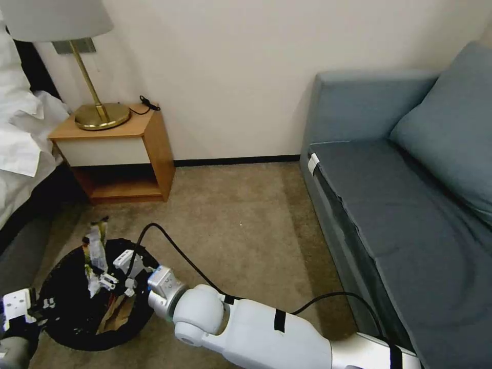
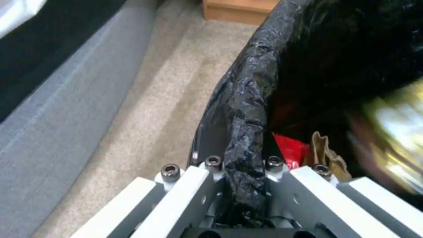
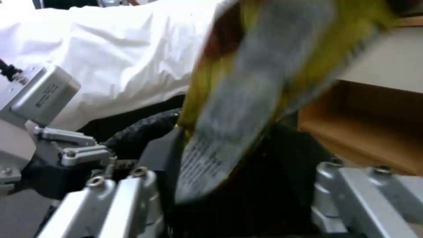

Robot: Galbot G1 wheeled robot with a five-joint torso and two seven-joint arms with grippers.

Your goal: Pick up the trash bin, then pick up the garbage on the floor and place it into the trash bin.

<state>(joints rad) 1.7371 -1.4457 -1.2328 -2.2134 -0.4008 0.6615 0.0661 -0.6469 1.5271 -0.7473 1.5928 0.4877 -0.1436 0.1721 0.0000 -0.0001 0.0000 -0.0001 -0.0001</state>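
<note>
The black trash bin (image 1: 66, 307) with its crinkly liner stands low at my left on the beige carpet floor (image 1: 246, 220). My left gripper (image 1: 37, 307) is shut on the bin's near rim; the left wrist view shows the liner (image 2: 247, 109) pinched in that gripper (image 2: 244, 165). My right gripper (image 1: 110, 281) hovers over the bin's mouth. A gold-and-dark garbage wrapper (image 1: 96, 248) stands upright at its tips. In the right wrist view the wrapper (image 3: 238, 109) is blurred between the widely spread fingers (image 3: 128, 198). A red packet (image 2: 290, 148) and a brown paper bag (image 1: 115, 312) lie inside the bin.
A wooden nightstand (image 1: 148, 148) with a brass lamp (image 1: 100, 115) stands against the wall behind the bin. White bedding (image 1: 20, 143) lies at the left. A blue-grey sofa (image 1: 400, 205) fills the right side. Open carpet lies between sofa and nightstand.
</note>
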